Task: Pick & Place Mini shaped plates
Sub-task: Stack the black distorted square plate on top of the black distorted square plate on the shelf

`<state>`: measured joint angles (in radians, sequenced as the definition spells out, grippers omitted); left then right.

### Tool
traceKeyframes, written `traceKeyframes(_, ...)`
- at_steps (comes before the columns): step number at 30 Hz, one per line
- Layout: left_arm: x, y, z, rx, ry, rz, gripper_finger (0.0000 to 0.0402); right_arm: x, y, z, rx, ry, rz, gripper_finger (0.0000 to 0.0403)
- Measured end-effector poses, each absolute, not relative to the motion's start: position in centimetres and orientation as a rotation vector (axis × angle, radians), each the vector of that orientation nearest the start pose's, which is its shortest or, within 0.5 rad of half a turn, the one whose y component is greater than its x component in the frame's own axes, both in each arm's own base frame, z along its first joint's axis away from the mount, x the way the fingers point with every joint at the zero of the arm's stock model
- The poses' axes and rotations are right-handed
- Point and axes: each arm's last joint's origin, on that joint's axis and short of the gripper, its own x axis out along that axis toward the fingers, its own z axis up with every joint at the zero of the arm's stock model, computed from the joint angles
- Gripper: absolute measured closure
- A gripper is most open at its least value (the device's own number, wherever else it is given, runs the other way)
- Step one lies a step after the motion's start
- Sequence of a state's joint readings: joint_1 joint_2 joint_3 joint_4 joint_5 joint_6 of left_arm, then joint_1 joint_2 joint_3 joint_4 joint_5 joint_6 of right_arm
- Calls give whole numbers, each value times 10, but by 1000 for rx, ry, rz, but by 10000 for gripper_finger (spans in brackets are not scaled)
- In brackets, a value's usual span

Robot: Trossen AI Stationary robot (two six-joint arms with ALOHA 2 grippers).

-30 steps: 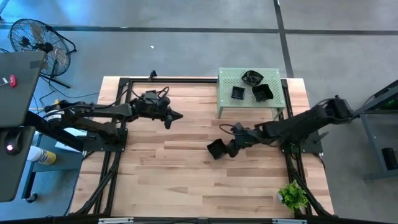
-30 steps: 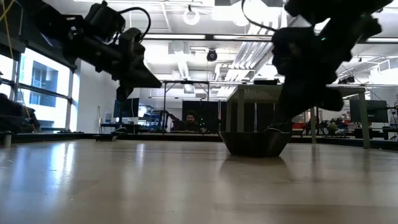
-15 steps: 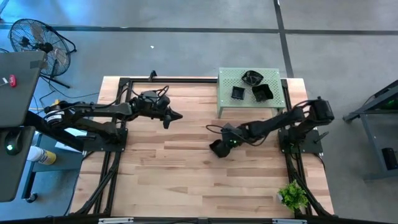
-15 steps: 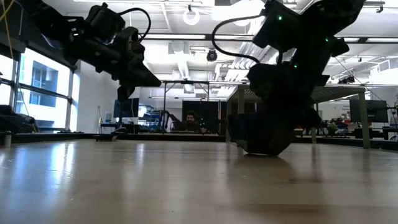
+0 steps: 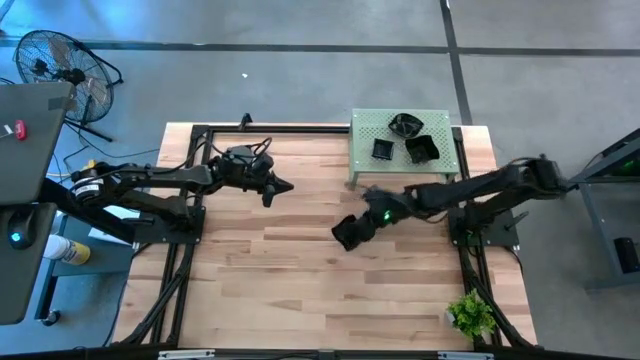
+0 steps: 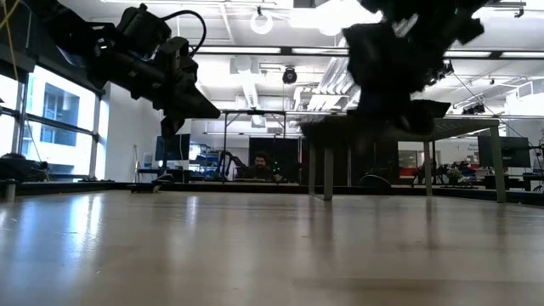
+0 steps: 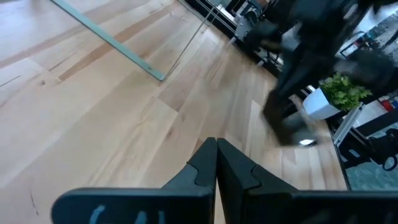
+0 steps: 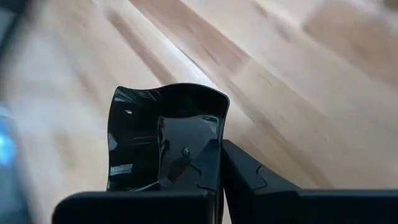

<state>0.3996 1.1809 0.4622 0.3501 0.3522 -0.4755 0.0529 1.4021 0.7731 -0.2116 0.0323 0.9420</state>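
Note:
A small glossy black square plate (image 8: 163, 134) with a wavy rim hangs above the middle of the wooden table (image 5: 270, 270), with my right gripper (image 5: 358, 225) shut on it. Three more mini black plates (image 5: 405, 125) rest on the pale green perforated stand (image 5: 365, 135) at the table's far right. My left gripper (image 5: 285, 186) hovers shut above the table's left half, holding nothing; its fingertips (image 7: 216, 155) are closed together. My right gripper pinches the plate's side wall (image 8: 219, 127), one finger inside the dish and one outside it. The fingers (image 8: 208, 168) reach it from the table's right side, slanting down. The plate is lifted clear of the table and tilted.
A small potted plant (image 5: 470, 315) stands at the near right corner. Black frame rails (image 5: 200, 160) run along the table's left and right sides. Beyond the table's far edge, in the low view, a person (image 6: 262, 163) sits in the room.
My right gripper has moved toward the table's left onto the plate and shut on its wall. The plate first tipped up on one edge, then rose clear of the table.

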Motion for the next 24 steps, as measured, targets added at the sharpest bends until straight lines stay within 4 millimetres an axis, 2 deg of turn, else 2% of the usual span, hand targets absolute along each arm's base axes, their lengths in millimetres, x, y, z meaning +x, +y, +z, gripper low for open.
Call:
traceKeyframes(3,218,81,198,-604,323,130,401,259,2,228,928,665,-344,399)
traceKeyframes(6,218,81,198,-602,315,129,401,234,-15,261,946,616,-398,400)
traceKeyframes(11,219,82,201,-592,288,121,401,188,-46,331,822,640,-625,399)
traceKeyframes(14,220,82,203,-589,272,118,401,162,-63,364,761,637,-792,401)
traceKeyframes(16,219,82,202,-592,277,118,401,145,-74,375,759,657,-893,401)
traceKeyframes(18,219,82,202,-591,277,118,401,132,-86,377,771,688,-974,401)
traceKeyframes(24,219,82,202,-592,277,117,401,111,-115,363,789,754,-1076,401)
